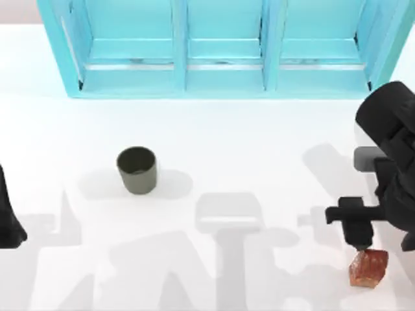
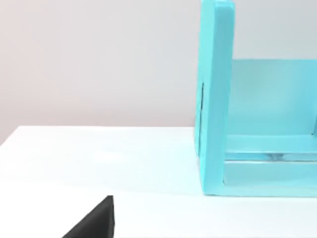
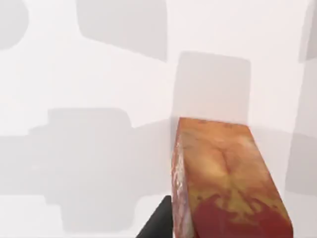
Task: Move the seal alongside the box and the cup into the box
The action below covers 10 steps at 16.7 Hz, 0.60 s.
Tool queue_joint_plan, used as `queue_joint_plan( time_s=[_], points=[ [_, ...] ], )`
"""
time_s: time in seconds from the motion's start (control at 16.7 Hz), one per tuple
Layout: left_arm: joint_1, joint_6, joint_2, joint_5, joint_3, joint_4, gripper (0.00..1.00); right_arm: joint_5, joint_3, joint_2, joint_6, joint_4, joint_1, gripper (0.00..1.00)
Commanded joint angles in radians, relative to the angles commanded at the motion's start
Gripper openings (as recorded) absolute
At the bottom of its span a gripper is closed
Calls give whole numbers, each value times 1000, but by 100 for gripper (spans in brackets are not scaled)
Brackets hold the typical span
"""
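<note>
The reddish-brown seal [image 1: 368,267] is at the table's front right. My right gripper [image 1: 358,243] comes down on it from above. In the right wrist view the seal [image 3: 225,183] looms close, with one dark finger [image 3: 159,223] pressed against its side, so the gripper reads as shut on it. The dark olive-grey cup [image 1: 137,170] stands upright left of the middle, far from both grippers. The box is at the back of the table. My left arm [image 1: 8,217] is parked at the left edge, and a dark finger [image 2: 94,220] of it shows in the left wrist view.
The big turquoise box runs along the back of the table; its end wall [image 2: 215,99] shows in the left wrist view. White tabletop [image 1: 246,149] lies between the cup and the seal.
</note>
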<state>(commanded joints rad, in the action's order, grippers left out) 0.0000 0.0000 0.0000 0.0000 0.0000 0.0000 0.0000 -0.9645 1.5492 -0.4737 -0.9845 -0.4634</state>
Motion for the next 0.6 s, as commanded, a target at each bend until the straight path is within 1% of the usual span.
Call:
queue_joint_plan(
  time_s=[0.06, 0.12, 0.6],
  points=[
    [0, 0, 0, 0, 0, 0, 100, 0, 0, 0, 0, 0, 0, 98],
    [0, 0, 0, 0, 0, 0, 100, 0, 0, 0, 0, 0, 0, 100],
    [0, 0, 0, 0, 0, 0, 100, 0, 0, 0, 0, 0, 0, 100]
  ],
)
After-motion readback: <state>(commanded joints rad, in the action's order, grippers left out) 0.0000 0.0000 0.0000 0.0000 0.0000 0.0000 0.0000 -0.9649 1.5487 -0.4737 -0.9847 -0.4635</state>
